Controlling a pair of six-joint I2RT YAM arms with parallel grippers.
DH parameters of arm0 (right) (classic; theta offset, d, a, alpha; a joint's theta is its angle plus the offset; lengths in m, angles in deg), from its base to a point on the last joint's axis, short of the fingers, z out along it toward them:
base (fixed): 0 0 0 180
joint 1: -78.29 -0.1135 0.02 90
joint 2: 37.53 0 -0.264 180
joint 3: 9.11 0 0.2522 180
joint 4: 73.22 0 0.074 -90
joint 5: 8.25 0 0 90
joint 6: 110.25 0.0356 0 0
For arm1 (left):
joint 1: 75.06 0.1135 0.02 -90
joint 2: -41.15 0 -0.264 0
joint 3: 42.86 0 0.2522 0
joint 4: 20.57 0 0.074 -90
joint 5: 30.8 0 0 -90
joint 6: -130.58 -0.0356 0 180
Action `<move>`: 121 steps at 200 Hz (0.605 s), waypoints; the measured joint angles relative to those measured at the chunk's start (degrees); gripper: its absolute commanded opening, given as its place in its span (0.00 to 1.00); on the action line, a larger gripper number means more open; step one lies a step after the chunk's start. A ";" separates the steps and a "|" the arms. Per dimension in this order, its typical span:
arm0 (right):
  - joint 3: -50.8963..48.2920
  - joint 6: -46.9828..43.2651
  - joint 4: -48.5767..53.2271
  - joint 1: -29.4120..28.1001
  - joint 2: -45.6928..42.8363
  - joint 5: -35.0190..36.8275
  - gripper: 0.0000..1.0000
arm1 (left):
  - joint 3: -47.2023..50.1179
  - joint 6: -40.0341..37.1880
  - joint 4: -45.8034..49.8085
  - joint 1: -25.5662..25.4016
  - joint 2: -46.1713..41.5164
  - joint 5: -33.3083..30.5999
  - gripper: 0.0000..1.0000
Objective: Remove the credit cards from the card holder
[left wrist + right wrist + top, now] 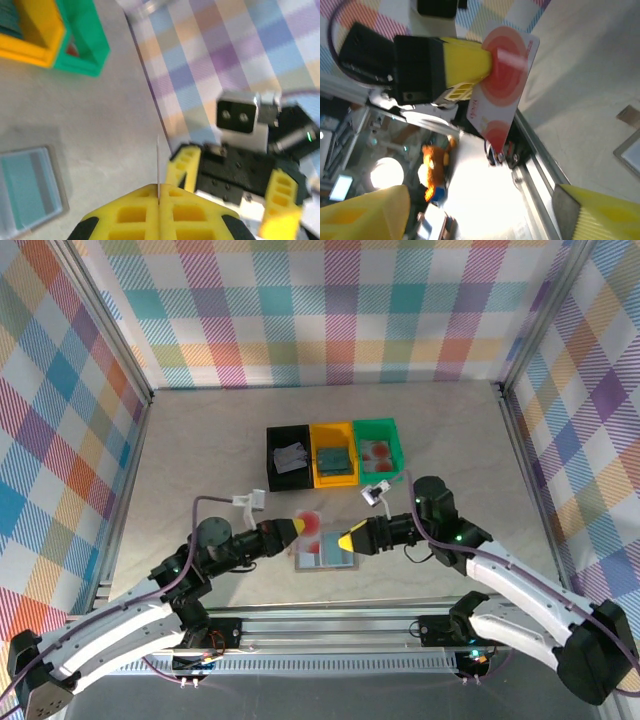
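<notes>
Near the centre of the top view, the left pincer is clamping shut on a reddish-pink credit card, just above the card holder in the frame. The holder is lying open on the worktop. The right pincer is facing the card, jaws gaping, gripping nothing.

A row of three trays stands side by side towards the back of the worktop, and the card holder lies opened flat nearer the front. Just behind the holder a credit card hangs above the worktop, pinched in the left end effector. The right end effector faces it from the right, close by.
</notes>
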 measured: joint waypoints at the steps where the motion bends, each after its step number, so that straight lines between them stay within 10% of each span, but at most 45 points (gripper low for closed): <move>1: -0.31 0.37 -0.46 0.00 -0.17 0.37 0.82 | 0.07 0.09 -0.09 0.00 -0.04 -0.35 0.00; 121: -11.98 24.04 -37.53 -15.45 6.99 34.47 0.84 | 4.79 2.16 -35.78 -8.57 18.60 -27.15 0.00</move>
